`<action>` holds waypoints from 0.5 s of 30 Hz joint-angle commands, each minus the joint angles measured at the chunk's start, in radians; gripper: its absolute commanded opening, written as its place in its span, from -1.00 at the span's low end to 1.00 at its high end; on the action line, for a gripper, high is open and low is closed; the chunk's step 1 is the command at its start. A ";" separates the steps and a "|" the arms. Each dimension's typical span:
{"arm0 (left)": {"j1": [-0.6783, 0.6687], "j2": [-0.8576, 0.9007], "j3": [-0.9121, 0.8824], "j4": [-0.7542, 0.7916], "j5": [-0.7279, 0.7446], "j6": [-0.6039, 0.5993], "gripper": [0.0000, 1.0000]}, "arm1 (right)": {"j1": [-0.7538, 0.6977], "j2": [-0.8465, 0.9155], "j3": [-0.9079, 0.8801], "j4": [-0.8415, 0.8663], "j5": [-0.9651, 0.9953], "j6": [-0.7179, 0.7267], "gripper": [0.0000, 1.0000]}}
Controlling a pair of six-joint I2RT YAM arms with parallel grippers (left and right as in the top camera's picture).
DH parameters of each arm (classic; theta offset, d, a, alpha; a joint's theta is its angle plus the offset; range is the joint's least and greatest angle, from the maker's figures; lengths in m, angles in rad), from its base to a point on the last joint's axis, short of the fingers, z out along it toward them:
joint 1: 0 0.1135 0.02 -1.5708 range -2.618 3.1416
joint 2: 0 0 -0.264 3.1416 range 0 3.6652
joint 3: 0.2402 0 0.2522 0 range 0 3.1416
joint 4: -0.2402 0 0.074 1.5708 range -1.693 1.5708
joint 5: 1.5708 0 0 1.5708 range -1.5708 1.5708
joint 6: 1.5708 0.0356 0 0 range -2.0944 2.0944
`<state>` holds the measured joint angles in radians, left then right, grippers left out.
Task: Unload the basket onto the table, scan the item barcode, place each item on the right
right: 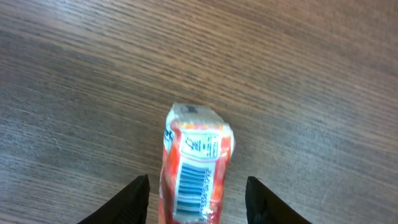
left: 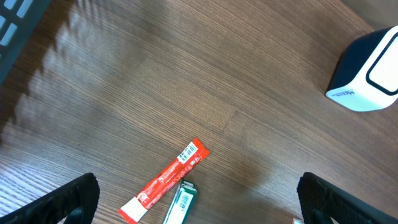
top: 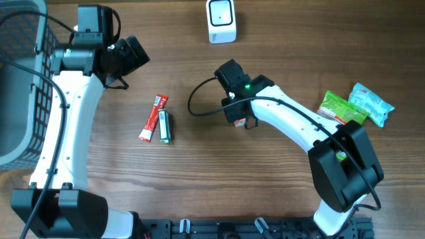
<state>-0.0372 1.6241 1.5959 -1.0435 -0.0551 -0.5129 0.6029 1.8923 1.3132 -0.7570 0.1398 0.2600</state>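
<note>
Overhead view first, biggest to smallest: one brown wood-grain table [top: 199, 186] carries everything, and one grey mesh basket [top: 26, 93] sits at its left edge. Two white robot arms work over it, the left arm [top: 70, 126] running up beside the basket, the right arm [top: 292, 123] reaching in from the lower right toward the middle. One white boxy barcode scanner [top: 221, 21] stands at the far edge, well apart from both arms. Now the packets, five in all. Two lie at the far right, touching: a bright green pouch [top: 340, 107] and a pale teal pouch [top: 372, 103], with the right arm's elbow crossing the green one's lower corner. Two more lie side by side left of centre: a long red stick sachet [top: 153, 118] and a short green-and-white sachet [top: 164, 126]. The fifth is the task's item, an orange-red wrapped packet with a printed barcode [right: 196, 165], lying on the wood at mid-table right under the right gripper [top: 242, 118], which hides most of it from above. On the right wrist view the black fingers [right: 134, 199] stand apart on either side of that packet, a strip of table showing on each side, barcode face up. The left gripper [top: 133, 54] hangs spread wide over bare wood, its fingers [left: 68, 202] clamped on nothing.
</note>
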 commanded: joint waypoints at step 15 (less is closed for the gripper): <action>0.005 -0.005 -0.006 0.002 -0.003 0.004 1.00 | -0.002 0.002 0.000 -0.018 -0.077 0.057 -0.22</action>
<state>-0.0372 1.6241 1.5959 -1.0435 -0.0551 -0.5129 0.6029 1.8923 1.3132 -0.7738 0.0784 0.3019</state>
